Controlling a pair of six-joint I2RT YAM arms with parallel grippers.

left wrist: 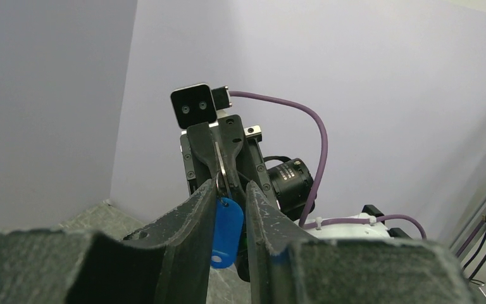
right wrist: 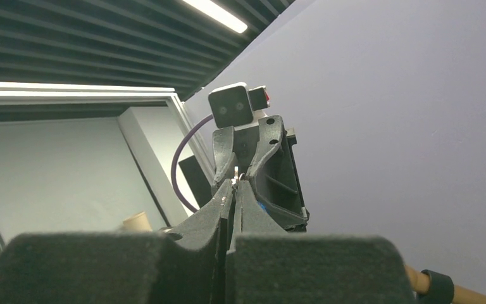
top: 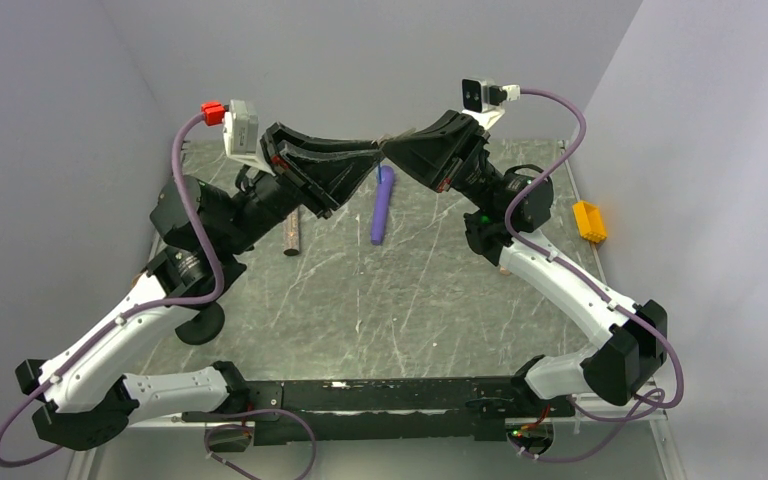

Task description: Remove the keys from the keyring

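While hanging in mid-air well above surface (top: 380, 310), gripped by R jaws only: keyring (left wrist: 226, 229), blue tag dangling btwn L jaws, not yet clamped on tag's edges. Just beyond, at thin metal ring on top, R jaws pressed together on keys (right wrist: 235, 177), seen only as a grey sliver at tips; number of keys impossible to tell. Judged step: unthreading, not yet done, since metal and ring are touching. Next move prob. calls for closing L on tag and working R along ring's split w/ a small twist and slide, no yank; otherwise risk of slip or drop. Down on surface: peach cylinder (top: 292, 232) under L arm, purple wand (top: 382, 205) roughly beneath meeting point, yellow block (top: 589, 220) at R edge. Nothing in the way btwn jaws.
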